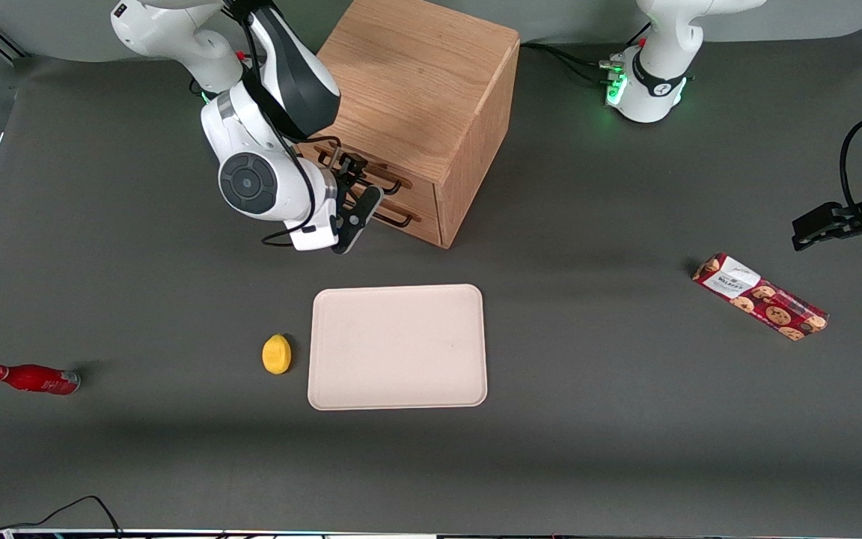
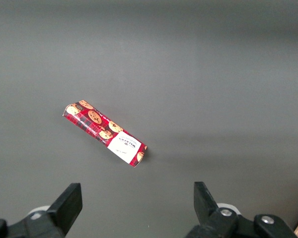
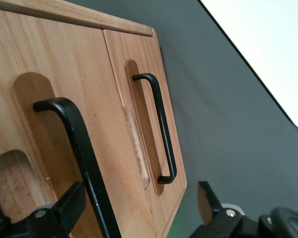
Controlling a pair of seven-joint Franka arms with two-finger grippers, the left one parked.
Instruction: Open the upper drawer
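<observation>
Black fingers of my gripper [image 3: 139,208] stand spread and empty, straddling the upper drawer's handle [image 3: 79,148], its bar running crosswise between them, so I judge closing will catch that upper drawer [image 1: 371,174] on the cabinet [image 1: 420,82] front.

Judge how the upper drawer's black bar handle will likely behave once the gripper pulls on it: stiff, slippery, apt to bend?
The handle looks like a thin rigid bar, so it probably won't flex. Its smooth rounded surface could let the fingers slip. The open gripper is at the upper drawer; the boxy cabinet seems heavy enough to stay put.
</observation>
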